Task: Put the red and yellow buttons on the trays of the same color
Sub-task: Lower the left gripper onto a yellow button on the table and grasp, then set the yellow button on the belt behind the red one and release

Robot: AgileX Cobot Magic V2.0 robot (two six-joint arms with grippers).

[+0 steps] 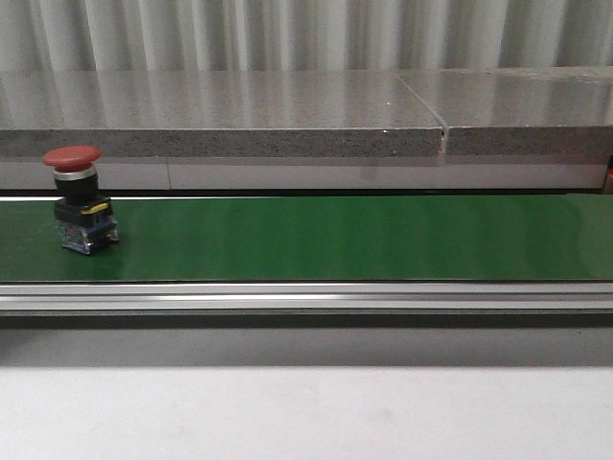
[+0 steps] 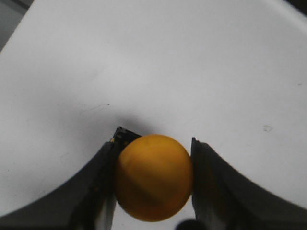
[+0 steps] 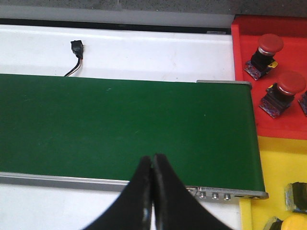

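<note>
Yellow button (image 2: 153, 177) gripped by left hand (image 2: 153, 179); right hand (image 3: 152, 191) closed, empty; two red buttons (image 3: 266, 53) on red tray (image 3: 242, 81)

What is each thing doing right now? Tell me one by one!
Left pincer: shut on the yellow button.
Yellow button: held between the fingers, above a white surface.
Right pincer: shut, holding nothing, over the green belt.
Red button on the belt: standing upright, untouched.
Two red buttons: lying in the red tray.
Yellow tray: holds at least one button, mostly cut off.
</note>
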